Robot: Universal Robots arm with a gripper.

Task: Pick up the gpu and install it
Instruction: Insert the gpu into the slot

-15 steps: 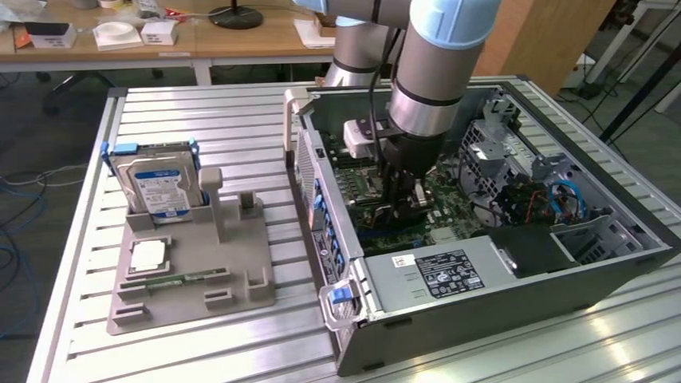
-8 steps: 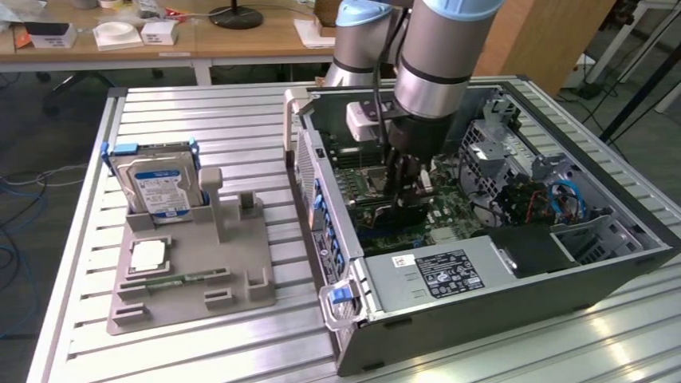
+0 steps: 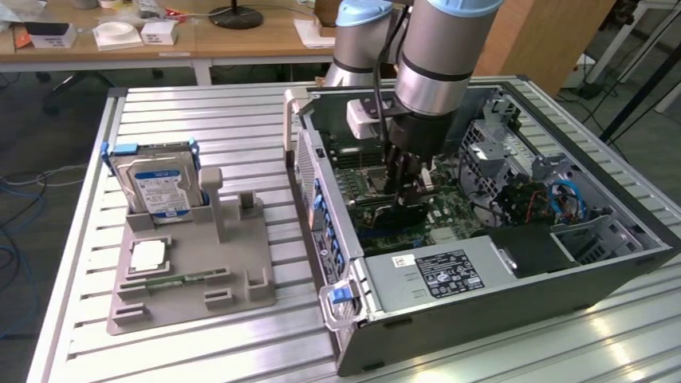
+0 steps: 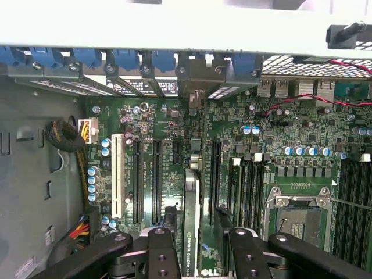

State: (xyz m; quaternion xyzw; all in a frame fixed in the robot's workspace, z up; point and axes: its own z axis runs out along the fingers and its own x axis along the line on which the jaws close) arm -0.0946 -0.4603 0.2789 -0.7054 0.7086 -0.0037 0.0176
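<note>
Wrist view: the gripper (image 4: 195, 247) is part open around the gpu (image 4: 190, 226), not gripping it; the card stands edge-on and upright on the motherboard (image 4: 290, 133), likely with its lower edge at a slot inside the computer case (image 3: 596, 263).

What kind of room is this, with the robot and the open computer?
Probably a robotics lab or workshop: an open computer case lies on a metal slatted table, a robot arm reaches inside, and cluttered wooden desks stand behind.
</note>
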